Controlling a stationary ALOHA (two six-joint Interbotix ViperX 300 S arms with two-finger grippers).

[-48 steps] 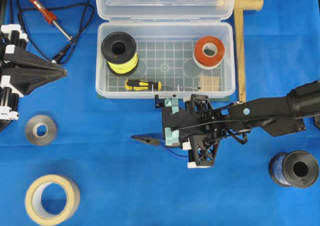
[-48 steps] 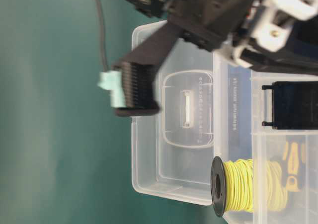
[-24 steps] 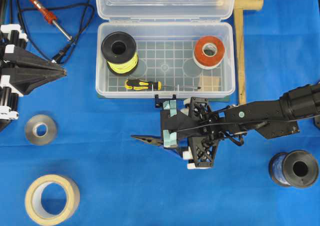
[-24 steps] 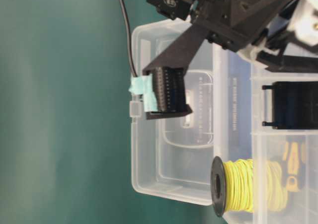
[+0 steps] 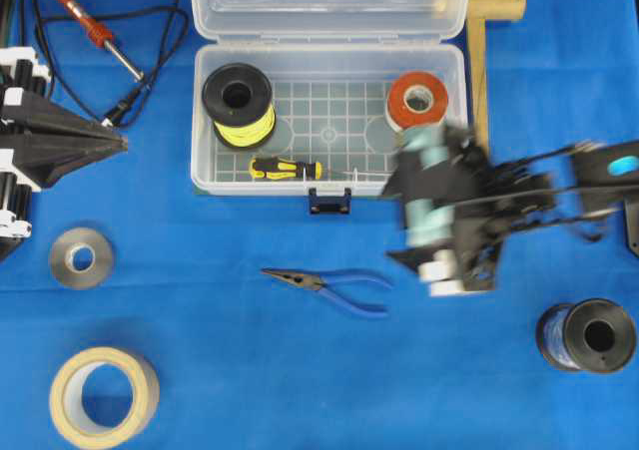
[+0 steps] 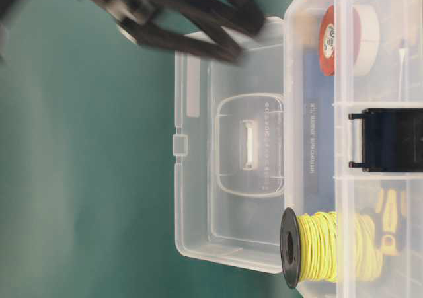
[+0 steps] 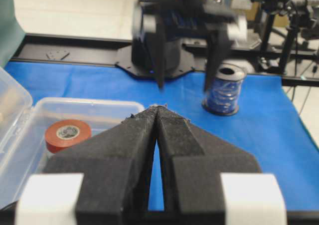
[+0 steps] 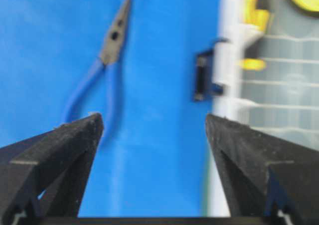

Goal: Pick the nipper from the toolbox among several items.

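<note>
The nipper (image 5: 329, 285), with blue handles and a dark pointed nose, lies on the blue cloth in front of the toolbox (image 5: 334, 121), outside it. It also shows in the right wrist view (image 8: 102, 70). My right gripper (image 5: 417, 203) is open and empty, blurred by motion, to the right of the nipper near the box's front right corner; its jaws stand wide apart in the right wrist view (image 8: 152, 122). My left gripper (image 5: 125, 143) is shut and empty at the far left (image 7: 157, 108). The box holds the yellow wire spool (image 5: 238, 104), the tape roll (image 5: 416, 101) and the screwdriver (image 5: 285, 169). The tan block is hidden.
A soldering iron (image 5: 95, 31) with its cable lies at the back left. A grey tape roll (image 5: 81, 258) and a masking tape roll (image 5: 104, 395) lie front left. A blue wire spool (image 5: 587, 335) stands front right. A wooden mallet (image 5: 481, 81) lies right of the box.
My right gripper has moved quickly to the right and toward the box, away from the nipper. The nipper stays on the cloth, its handles now uncovered. The left arm has not moved.
</note>
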